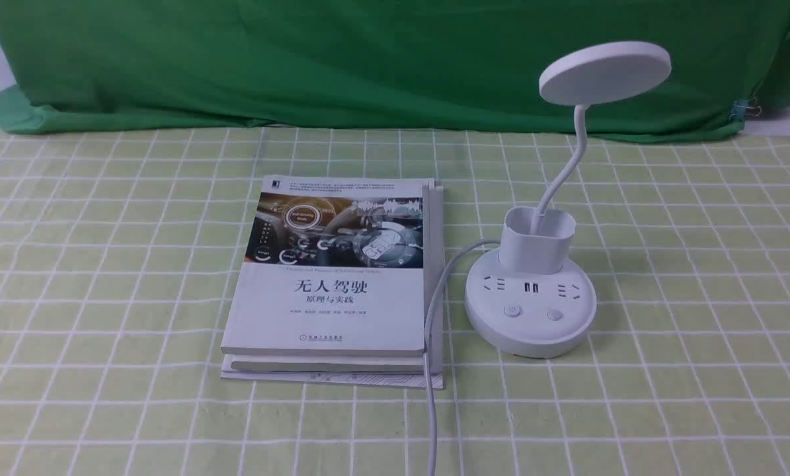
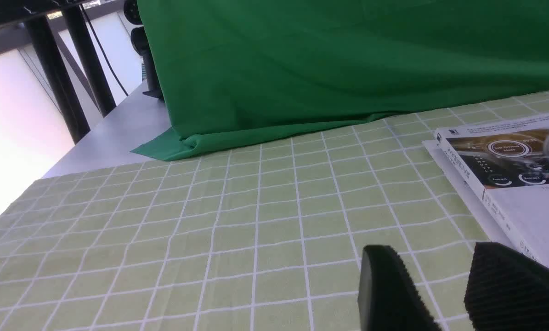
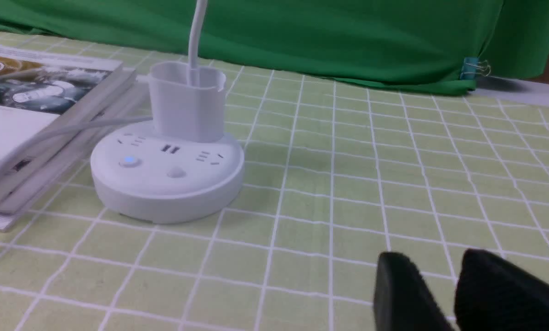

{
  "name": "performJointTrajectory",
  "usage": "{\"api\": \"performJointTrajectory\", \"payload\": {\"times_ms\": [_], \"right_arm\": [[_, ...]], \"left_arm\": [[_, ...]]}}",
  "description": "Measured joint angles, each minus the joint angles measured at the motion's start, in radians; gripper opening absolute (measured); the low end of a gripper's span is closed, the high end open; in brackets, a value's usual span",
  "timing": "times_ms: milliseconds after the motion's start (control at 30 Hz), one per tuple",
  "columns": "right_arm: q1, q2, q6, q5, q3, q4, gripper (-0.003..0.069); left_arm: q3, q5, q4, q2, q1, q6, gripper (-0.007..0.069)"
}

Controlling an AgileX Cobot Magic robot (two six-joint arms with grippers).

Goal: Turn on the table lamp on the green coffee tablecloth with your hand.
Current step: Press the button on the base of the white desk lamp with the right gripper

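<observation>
The white table lamp [image 1: 530,311] stands on the pale green grid tablecloth [image 1: 666,330], right of centre. Its disc head [image 1: 604,71] is raised on the bent neck and shows no glow. The round base has two buttons [image 1: 512,311], one beside the other. In the right wrist view the lamp [image 3: 166,177] is ahead and to the side, and one button [image 3: 128,161] glows faint blue. My right gripper [image 3: 432,259] is open and empty, low over the cloth and well short of the base. My left gripper [image 2: 430,250] is open and empty over the cloth, beside the book [image 2: 522,184].
A stack of books [image 1: 335,284] lies just left of the lamp. The lamp's white cable [image 1: 431,344] runs along the books' right edge toward the table front. A dark green backdrop cloth [image 1: 368,59] hangs across the back, with a clip [image 1: 745,109] at its right end.
</observation>
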Motion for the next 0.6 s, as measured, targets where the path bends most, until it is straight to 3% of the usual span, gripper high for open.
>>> {"api": "performJointTrajectory", "payload": {"times_ms": [600], "right_arm": [[0.000, 0.000, 0.015, -0.066, 0.000, -0.001, 0.0241]], "left_arm": [[0.000, 0.000, 0.000, 0.000, 0.000, 0.000, 0.0240]]}}
